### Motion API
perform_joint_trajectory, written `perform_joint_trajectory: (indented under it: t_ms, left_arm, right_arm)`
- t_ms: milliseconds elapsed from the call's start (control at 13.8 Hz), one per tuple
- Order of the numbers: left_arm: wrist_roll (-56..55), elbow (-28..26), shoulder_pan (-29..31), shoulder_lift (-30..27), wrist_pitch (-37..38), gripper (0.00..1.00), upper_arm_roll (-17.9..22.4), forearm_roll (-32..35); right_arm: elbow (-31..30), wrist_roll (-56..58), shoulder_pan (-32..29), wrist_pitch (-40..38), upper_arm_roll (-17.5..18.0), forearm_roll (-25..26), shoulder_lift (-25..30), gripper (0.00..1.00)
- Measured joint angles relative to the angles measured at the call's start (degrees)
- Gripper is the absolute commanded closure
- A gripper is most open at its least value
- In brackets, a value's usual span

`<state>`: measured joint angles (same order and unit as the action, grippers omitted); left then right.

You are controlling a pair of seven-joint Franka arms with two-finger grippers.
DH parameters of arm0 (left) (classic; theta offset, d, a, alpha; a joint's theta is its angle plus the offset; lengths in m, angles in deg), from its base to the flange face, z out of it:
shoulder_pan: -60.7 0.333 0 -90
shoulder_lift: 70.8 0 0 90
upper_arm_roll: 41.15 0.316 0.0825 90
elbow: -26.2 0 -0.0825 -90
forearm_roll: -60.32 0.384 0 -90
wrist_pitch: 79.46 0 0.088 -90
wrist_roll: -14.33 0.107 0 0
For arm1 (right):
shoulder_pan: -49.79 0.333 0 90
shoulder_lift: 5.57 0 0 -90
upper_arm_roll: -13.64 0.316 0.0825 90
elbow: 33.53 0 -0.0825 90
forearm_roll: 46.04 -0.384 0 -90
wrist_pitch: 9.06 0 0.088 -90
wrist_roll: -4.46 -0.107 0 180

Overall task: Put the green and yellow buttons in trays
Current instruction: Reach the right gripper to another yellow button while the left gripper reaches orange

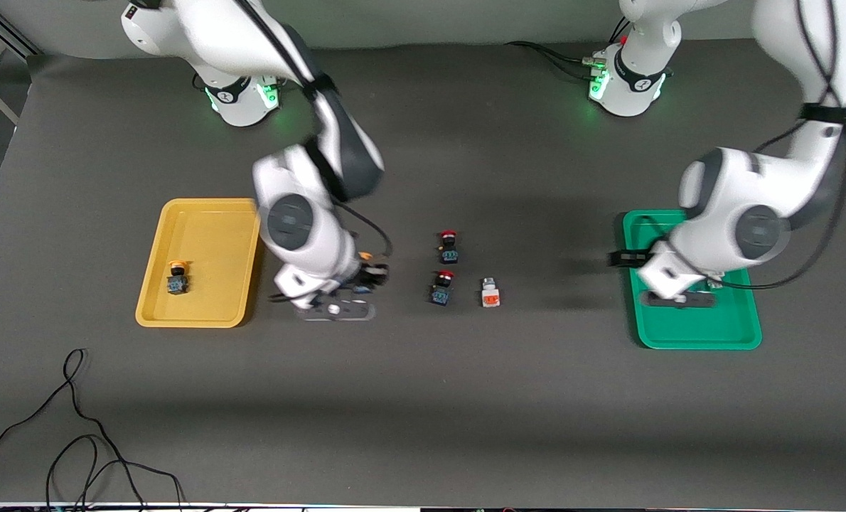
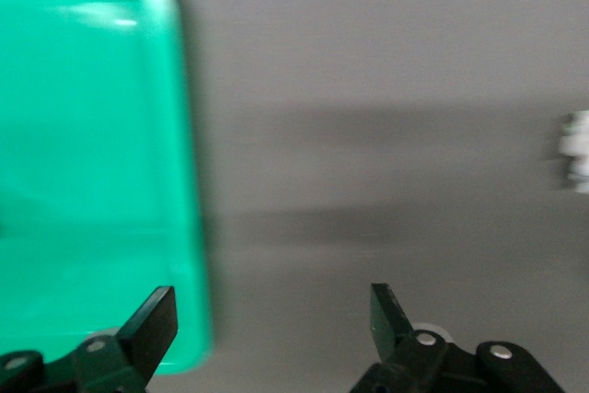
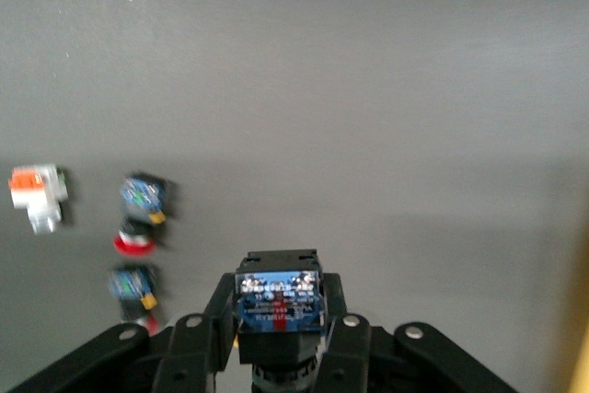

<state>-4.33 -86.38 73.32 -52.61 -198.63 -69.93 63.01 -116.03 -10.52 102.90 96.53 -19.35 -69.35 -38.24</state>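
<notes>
Dark grey table, two trays at its ends, stock as follows. Item one: my right gripper, clenched on a blue-bodied button, over bare table between the yellow tray and the loose buttons; in the front view an orange-yellow cap shows at the fingers. Item two: yellow tray, just beside my right fingers toward the right arm's end, already holding one yellow-capped button. Item three: two red-capped buttons, not mine to sort, and one white button with an orange-red face, all lying well off my right fingertips toward the left arm's end. Item four: my left gripper, released and empty, jaws wide, hanging over the green tray's edge. Something small and pale shows in the front view on the tray by my left hand, likely the green-faced button, though I cannot tell. Handling note, as I judge it: the step in hand is carrying the gripped button to the yellow tray. Keep the squeeze firm, clear the tray rim before lowering, set down apart from the button already there, and let go low so it does not bounce or roll out.
</notes>
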Motion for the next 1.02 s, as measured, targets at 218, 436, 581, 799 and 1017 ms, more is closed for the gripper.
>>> perform_joint_trajectory:
  t_ms: [218,436,581,799,1017]
  left_arm:
    - [-12.71,6.88,-8.48,5.40,-1.85,0.06,-0.80,-0.03]
    - [-18.30,11.92,-14.33,12.37,-7.45,0.06,-0.57,1.45]
    - [-18.60,12.90,-15.26,16.33,-12.12,0.06,-0.33,2.21]
    - [-21.37,13.41,-18.05,20.73,-16.43,0.05,1.62,5.29]
    - [-23.14,13.59,-21.74,22.80,-18.95,0.05,4.65,5.79]
  right_arm:
    - [-5.36,17.96,-0.74,-3.51,-9.00,0.01,4.21,0.88]
    - [-13.66,34.32,-1.65,-2.90,-17.56,-0.02,5.76,0.88]
    - [-19.38,42.48,-2.00,2.03,-21.06,-0.11,5.95,0.88]
    - [-30.14,47.46,-1.95,13.77,-21.44,-0.41,5.87,0.88]
    - [-38.27,50.35,-1.37,21.53,-20.72,-4.25,4.55,0.88]
